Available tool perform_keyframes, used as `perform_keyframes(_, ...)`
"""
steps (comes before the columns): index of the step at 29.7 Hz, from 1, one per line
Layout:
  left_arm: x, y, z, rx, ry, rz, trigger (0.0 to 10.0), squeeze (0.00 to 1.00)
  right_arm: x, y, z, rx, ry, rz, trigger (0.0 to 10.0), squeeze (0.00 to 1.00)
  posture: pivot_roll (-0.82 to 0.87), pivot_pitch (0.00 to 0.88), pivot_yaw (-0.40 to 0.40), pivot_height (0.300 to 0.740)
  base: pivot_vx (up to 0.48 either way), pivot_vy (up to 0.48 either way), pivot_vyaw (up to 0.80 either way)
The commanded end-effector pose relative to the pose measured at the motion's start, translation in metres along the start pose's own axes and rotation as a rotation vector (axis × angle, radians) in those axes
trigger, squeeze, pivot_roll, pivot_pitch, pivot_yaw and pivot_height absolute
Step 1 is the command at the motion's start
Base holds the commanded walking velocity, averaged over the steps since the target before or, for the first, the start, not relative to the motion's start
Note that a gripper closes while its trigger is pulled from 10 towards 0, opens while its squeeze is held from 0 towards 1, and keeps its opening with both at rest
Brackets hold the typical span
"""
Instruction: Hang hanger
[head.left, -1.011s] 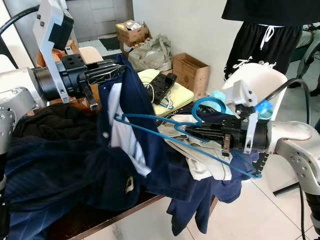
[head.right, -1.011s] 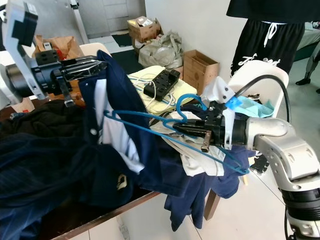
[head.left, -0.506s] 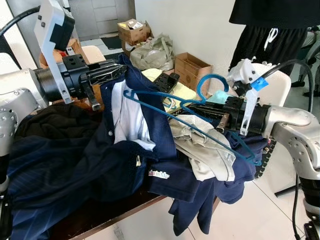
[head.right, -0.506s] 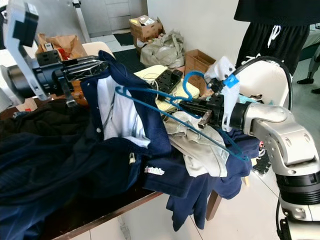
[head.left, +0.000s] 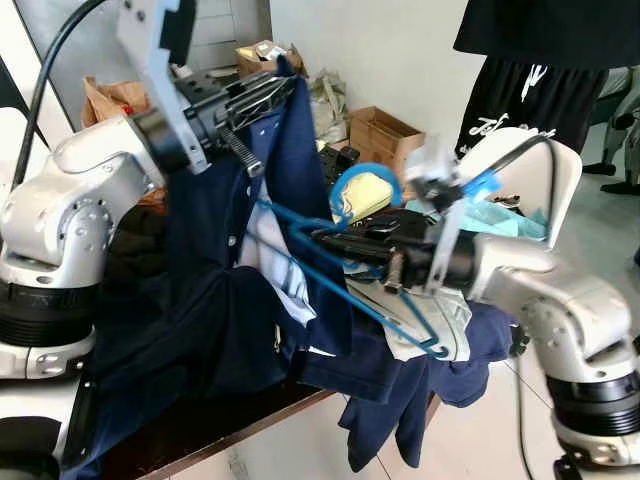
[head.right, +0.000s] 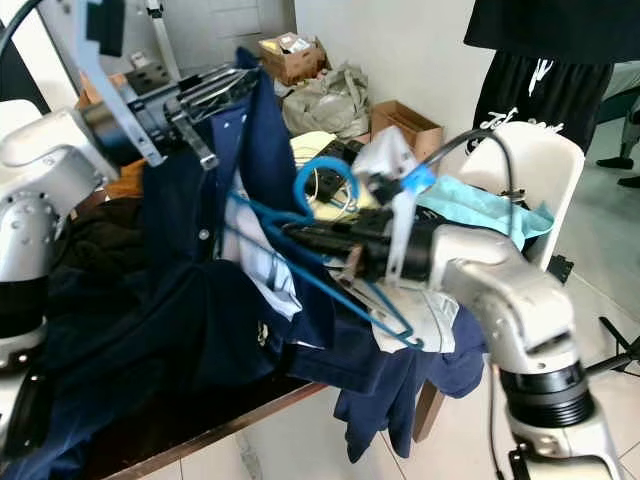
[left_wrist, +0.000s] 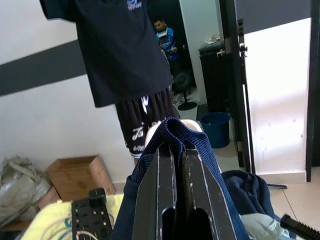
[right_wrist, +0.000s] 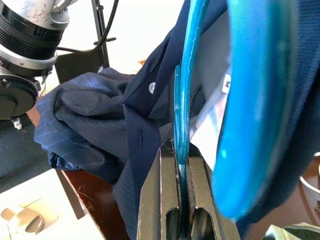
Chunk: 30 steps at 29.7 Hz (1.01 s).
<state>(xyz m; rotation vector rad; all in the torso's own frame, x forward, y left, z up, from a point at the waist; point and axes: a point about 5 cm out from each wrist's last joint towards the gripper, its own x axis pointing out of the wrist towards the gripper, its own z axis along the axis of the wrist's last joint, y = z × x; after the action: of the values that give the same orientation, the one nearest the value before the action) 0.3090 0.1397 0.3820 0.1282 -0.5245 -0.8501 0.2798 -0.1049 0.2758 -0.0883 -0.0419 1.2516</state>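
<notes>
Now the right tool (head.left: 325, 240) is clamped on the wire of the blue hanger (head.left: 345, 290), and the hanger's far end goes inside the open neck of the navy shirt (head.left: 215, 300). Its round hook (head.left: 362, 190) stands up just above the black fingers. The left tool (head.left: 262, 95) is closed on the shirt's collar and holds it up high. Under them, the shirt hangs down onto the counter (head.left: 200, 435), beside a pile of other clothes (head.left: 420, 340).

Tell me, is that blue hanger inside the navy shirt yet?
Partly: the blue hanger has one end inside the navy shirt; its hook stays outside.
</notes>
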Motion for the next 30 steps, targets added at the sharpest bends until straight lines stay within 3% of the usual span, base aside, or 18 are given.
perform_keyframes(1, 0.008, -0.008, 0.003, -0.028, -0.022, -0.048, 10.0, 0.0, 0.009, 0.002, 0.001, 0.008, -0.007, 0.007, 10.0, 0.0, 0.02, 0.0, 0.047, 0.74, 0.0, 0.0, 0.0)
perform_keyframes(3, 0.013, -0.014, 0.004, -0.06, -0.037, -0.084, 10.0, 0.0, 0.014, 0.0, 0.001, 0.019, -0.016, -0.016, 10.0, 0.0, 0.02, 0.0, 0.047, 0.74, 0.0, 0.0, 0.0)
perform_keyframes(6, 0.019, -0.063, -0.002, -0.199, -0.043, -0.285, 10.0, 0.0, 0.031, -0.032, 0.004, 0.125, -0.089, -0.292, 10.0, 0.0, 0.02, 0.0, 0.052, 0.74, 0.0, 0.0, 0.0)
perform_keyframes(10, 0.012, -0.076, -0.01, -0.223, 0.0, -0.33, 10.0, 0.0, 0.03, -0.049, 0.006, 0.19, -0.114, -0.429, 10.0, 0.0, 0.02, 0.0, 0.043, 0.74, 0.0, 0.0, 0.0)
perform_keyframes(17, -0.008, -0.072, -0.014, -0.238, 0.036, -0.273, 10.0, 0.0, 0.02, -0.069, 0.008, 0.232, -0.136, -0.585, 10.0, 0.0, 0.03, 0.0, 0.03, 0.74, 0.0, 0.0, 0.0)
perform_keyframes(24, -0.015, -0.066, -0.008, -0.242, 0.023, -0.225, 10.0, 0.0, 0.02, -0.075, 0.008, 0.254, -0.144, -0.638, 10.0, 0.0, 0.03, 0.0, 0.027, 0.74, 0.0, 0.0, 0.0)
perform_keyframes(29, -0.036, -0.054, 0.003, -0.219, 0.022, -0.163, 10.0, 0.0, 0.017, -0.08, 0.012, 0.29, -0.202, -0.678, 10.0, 0.0, 0.03, 0.0, 0.027, 0.74, 0.0, 0.0, 0.0)
perform_keyframes(30, -0.043, -0.055, 0.006, -0.227, 0.024, -0.172, 10.0, 0.44, 0.016, -0.081, 0.016, 0.295, -0.239, -0.677, 10.0, 0.0, 0.03, 0.0, 0.027, 0.74, 0.0, 0.0, 0.0)
